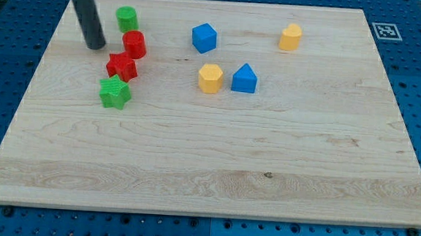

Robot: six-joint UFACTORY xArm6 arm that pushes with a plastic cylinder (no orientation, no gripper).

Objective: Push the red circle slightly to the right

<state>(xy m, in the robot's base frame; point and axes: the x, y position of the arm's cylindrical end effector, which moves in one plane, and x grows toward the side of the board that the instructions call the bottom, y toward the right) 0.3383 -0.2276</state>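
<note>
Red circle [134, 44] sits near the table's [281, 166] upper left, below the green cylinder [126, 18]; the rod's tip [95, 46] rests just to its left. No pincer is fitted, nothing grasped.

Tip [95, 46] down on wooden board [215, 169], just left of red circle [134, 44]; green circle [126, 18] beyond, red star [122, 66] nearer.

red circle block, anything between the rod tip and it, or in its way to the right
Nothing visible blocks either. My tip sits just left of the red circle block with bare board between. To its right the wooden board is open until the blue cube, well beyond a slight push.
</note>
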